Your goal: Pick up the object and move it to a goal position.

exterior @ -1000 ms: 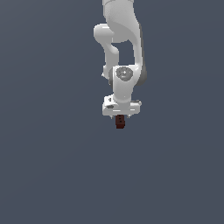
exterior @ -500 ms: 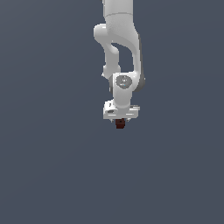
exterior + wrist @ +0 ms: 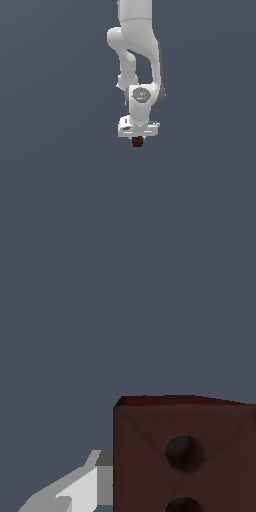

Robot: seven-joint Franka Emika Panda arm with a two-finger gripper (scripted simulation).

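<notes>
The object is a tiny dark red-brown block [image 3: 137, 142], seen just under the white gripper [image 3: 138, 141] in the exterior view. The gripper hangs from the white arm near the middle of that view and is shut on the block, which still rests where it lay. In the wrist view the block [image 3: 182, 453] fills much of the picture, dark red-brown with round dark dimples on its face. One grey-white finger [image 3: 75, 488] touches its side. The other finger is hidden behind the block.
A plain, even grey-blue backdrop [image 3: 50, 190] fills everything around the arm in both views. No goal marker, table edge or other object shows.
The arm and gripper have come down a little in the exterior view, with hardly any shift sideways.
</notes>
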